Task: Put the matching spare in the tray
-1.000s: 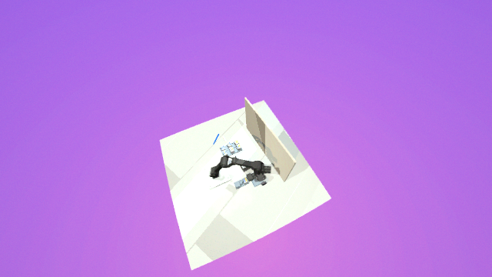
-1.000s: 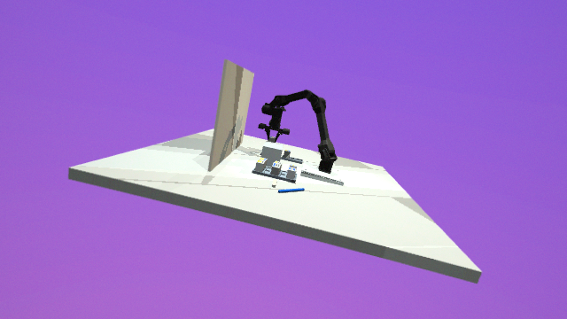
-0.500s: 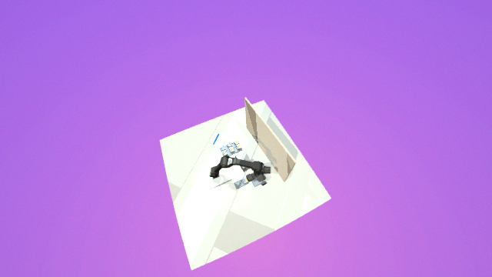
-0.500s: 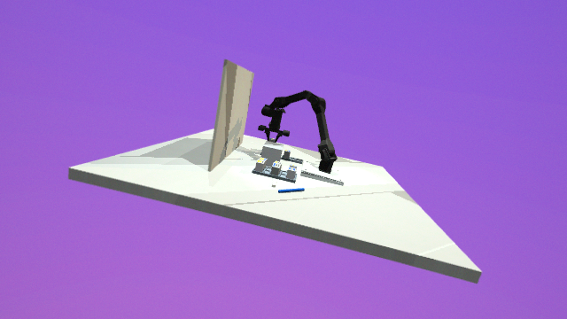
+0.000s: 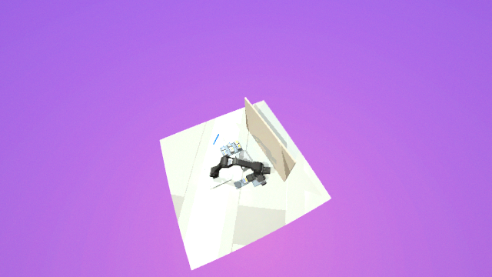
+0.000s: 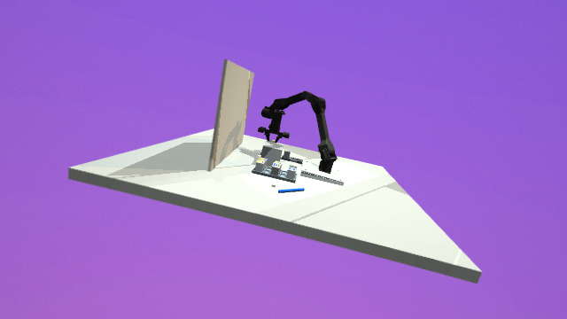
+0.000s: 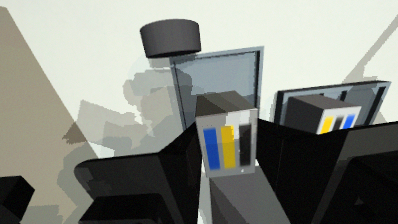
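My gripper (image 6: 273,141) (image 7: 220,122) is shut on a grey block whose pale face has blue, yellow and black stripes. This block (image 7: 227,145) is upright between the fingers. A grey post (image 6: 271,151) (image 7: 245,197) stands below it; whether they touch I cannot tell. The shallow blue-grey tray (image 5: 257,184) (image 7: 225,72) lies beyond the block in the wrist view. Right of it, a block with yellow, black and blue stripes (image 7: 339,119) sits on a small rack (image 7: 335,88) (image 5: 239,185). Several more blocks stand on a larger rack (image 6: 273,177). No printed code is legible.
A tall beige panel (image 5: 269,138) (image 6: 230,111) (image 7: 25,100) stands beside the work area. A dark cylinder (image 7: 170,39) is near the tray's far left corner. A blue bar (image 5: 216,139) (image 6: 291,190) lies near the larger rack. A flat strip (image 6: 323,177) lies near the arm base.
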Controlling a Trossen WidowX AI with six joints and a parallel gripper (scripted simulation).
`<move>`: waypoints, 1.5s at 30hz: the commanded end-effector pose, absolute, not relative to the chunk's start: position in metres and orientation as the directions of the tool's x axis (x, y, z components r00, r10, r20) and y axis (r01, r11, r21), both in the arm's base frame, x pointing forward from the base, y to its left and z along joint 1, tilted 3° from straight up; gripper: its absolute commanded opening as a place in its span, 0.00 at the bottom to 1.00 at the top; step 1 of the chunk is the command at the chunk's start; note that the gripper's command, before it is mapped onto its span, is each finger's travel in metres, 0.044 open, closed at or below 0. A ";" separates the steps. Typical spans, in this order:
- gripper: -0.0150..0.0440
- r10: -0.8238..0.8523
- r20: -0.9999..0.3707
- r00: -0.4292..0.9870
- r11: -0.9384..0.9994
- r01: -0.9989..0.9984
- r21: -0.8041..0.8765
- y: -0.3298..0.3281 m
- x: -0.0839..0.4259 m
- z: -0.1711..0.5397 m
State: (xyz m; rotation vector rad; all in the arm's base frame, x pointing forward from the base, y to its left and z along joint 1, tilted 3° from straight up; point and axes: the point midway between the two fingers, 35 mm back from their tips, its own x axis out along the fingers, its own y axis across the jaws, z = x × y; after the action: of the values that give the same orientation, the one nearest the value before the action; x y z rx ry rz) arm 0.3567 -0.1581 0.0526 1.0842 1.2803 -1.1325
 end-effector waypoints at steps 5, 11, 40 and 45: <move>0.25 -0.014 -1.000 -0.024 0.139 0.990 -0.026 -0.158 0.356 0.047; 0.25 -0.014 -1.000 -0.024 0.139 0.990 -0.026 -0.157 0.355 0.043; 0.30 -0.016 -1.000 -0.026 0.136 0.990 -0.028 -0.156 0.351 0.026; 0.52 -0.016 -1.000 -0.026 0.136 0.990 -0.028 -0.156 0.351 0.026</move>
State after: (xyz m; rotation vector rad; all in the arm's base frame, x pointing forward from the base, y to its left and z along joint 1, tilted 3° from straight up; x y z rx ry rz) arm 0.3505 -0.1563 0.0260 1.0855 1.2798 -1.1340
